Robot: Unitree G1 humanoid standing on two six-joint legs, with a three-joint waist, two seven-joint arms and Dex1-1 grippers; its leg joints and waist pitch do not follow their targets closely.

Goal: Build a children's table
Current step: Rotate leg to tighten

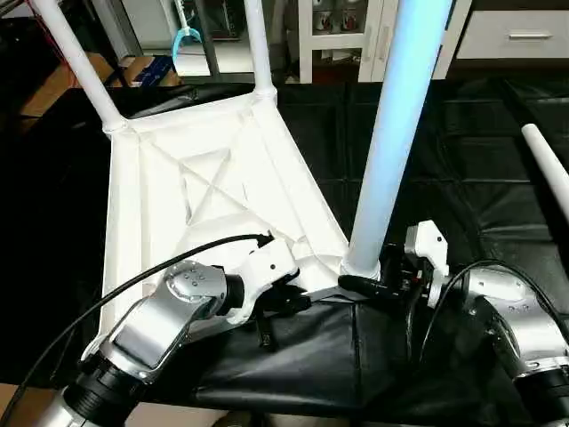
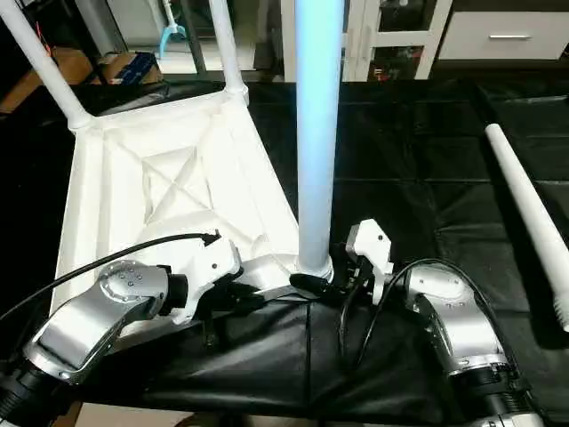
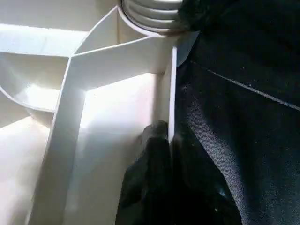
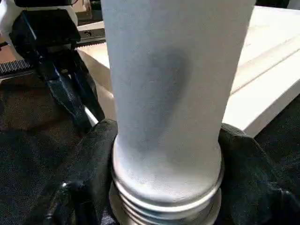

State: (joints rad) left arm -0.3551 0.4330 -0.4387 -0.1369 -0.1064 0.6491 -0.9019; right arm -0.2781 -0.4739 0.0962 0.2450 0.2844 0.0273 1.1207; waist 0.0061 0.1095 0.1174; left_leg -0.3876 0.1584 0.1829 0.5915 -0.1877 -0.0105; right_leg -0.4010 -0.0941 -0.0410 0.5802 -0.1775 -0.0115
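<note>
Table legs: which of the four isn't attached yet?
The leg lying flat on the black mat on the robot's right. The other three stand upright in corner sockets of the upturned tabletop; the right end effector is at the nearest one's base.

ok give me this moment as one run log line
stage: third leg at near corner socket, threads showing | left gripper: shut on tabletop rim | right gripper: around leg base | fourth leg: loose on black mat

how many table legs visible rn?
4. Two white tapered tube legs stand in the far corner sockets, one stands in the near socket between the right pincer's fingers, and one lies loose on the black cloth to the right.
</note>
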